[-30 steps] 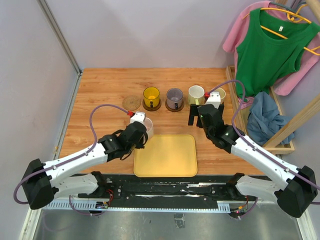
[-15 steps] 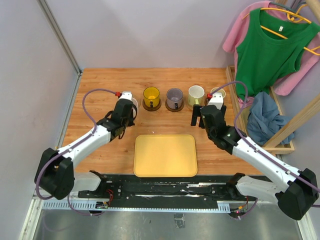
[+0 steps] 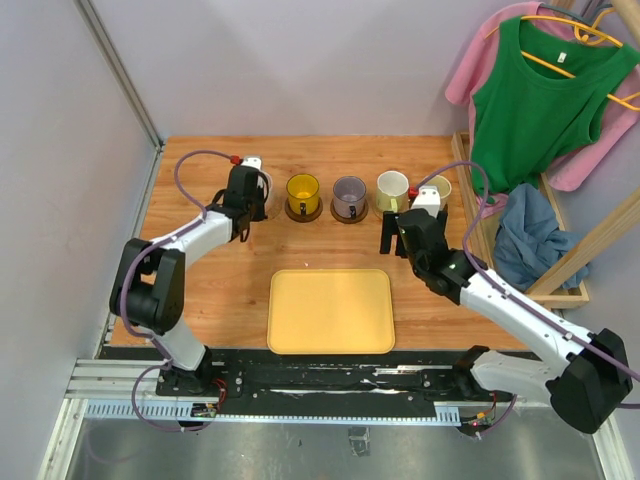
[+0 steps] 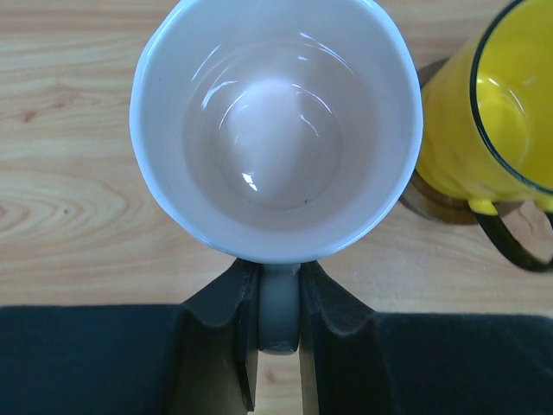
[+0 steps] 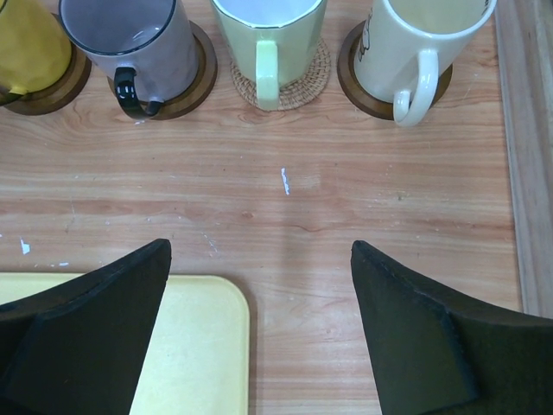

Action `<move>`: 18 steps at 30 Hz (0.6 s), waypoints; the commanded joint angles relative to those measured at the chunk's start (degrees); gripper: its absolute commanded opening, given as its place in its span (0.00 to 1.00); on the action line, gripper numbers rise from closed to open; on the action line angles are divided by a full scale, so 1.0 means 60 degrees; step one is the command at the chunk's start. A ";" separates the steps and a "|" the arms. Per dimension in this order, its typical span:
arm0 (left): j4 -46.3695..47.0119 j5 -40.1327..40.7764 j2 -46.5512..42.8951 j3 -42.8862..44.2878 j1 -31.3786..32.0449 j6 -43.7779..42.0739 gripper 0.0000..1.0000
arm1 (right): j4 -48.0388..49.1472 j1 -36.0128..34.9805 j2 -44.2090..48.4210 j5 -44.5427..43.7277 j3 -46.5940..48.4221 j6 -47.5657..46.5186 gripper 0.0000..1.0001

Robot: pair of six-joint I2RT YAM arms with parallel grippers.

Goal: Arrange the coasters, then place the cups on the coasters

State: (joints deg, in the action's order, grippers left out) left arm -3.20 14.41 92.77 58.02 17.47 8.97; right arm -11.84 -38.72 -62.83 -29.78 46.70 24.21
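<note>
Well, the left end effector [image 4: 278,294] pinched the pink cup [image 4: 276,130] by its handle at the tabletop's [image 3: 200,290] ten o'clock; the right end effector [image 5: 259,255] gaped empty. With its coaster hidden, a careless release could bump the yellow cup [image 4: 484,112].

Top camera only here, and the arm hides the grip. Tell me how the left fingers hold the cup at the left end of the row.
Observer: The left wrist view shows the left fingers pinching the pink cup by its handle, one finger on each side, with the cup's mouth facing up.
Operator: Now the right side. Report whether anything sits between those fingers.
Observer: Nothing does. In the right wrist view the right fingers stand wide apart above the wooden table, and a corner of the yellow tray shows next to one finger.
</note>
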 commanded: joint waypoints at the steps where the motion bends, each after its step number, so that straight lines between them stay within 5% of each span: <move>1: 0.1090 -0.0490 0.0514 0.0983 -0.0272 -0.0325 0.00 | -0.0063 0.0243 -0.0225 0.0051 0.0334 0.0134 0.86; 18: 0.0548 -0.0389 0.1096 0.1313 -0.0307 -0.0286 0.01 | -0.0014 0.0305 -0.0584 0.0299 0.0439 0.0240 0.86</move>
State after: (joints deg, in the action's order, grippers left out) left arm -3.40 11.44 100.82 64.73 15.88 7.31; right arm -11.86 -37.91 -65.76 -28.49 47.40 24.43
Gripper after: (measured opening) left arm 0.225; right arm 0.858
